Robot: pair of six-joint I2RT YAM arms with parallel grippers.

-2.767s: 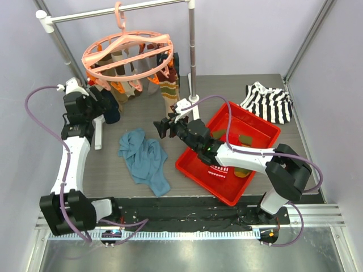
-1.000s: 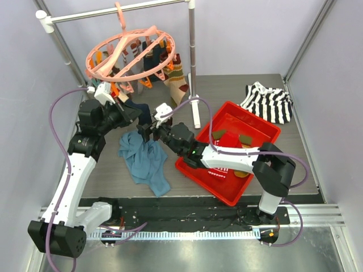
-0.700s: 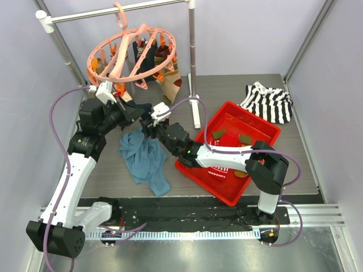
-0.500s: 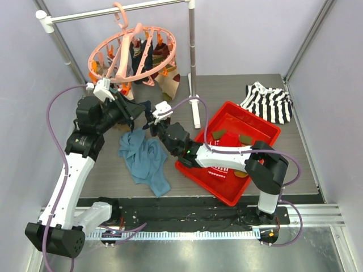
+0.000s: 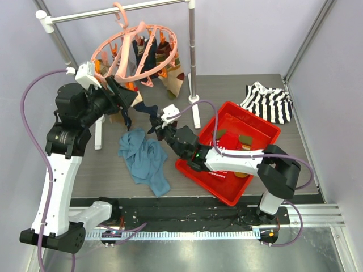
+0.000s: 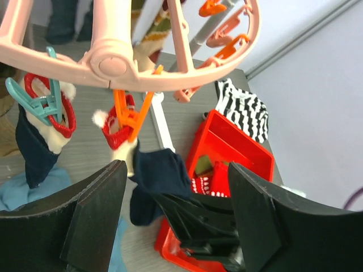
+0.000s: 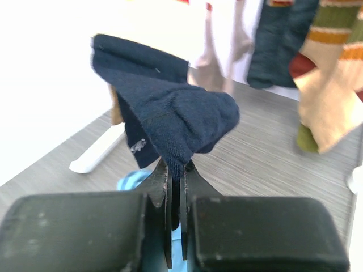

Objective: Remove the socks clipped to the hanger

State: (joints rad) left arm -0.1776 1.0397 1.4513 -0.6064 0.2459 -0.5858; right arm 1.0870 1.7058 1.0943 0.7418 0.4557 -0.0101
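On the left, the left gripper (image 6: 177,181) hung just under the hanger (image 6: 108,62) with its jaws spread wide and nothing between them. The hanger sat tilted on the rail at the far left of the worktop (image 5: 227,85). Several socks (image 5: 167,76) hung from its far side.

In front of the left gripper, an orange clip (image 6: 127,113) pinched the red-and-white cuff of a navy sock (image 6: 161,173). The sock's body drooped down and to the right. Whether the clip still bit the cuff firmly could not be told.

Just right of that, the right gripper (image 7: 174,190) was clamped tight on the lower fold of this navy sock, the cloth bunched above its closed jaws.

The step in hand looked to be freeing this one sock, with the right gripper's hold already made and the cuff not yet off the clip.

The next move probably called for a steady pull down and toward the near right, so the cuff would slide out without swinging the ring. After that the sock would go right to the red tray (image 5: 255,117), where a few socks already lay.
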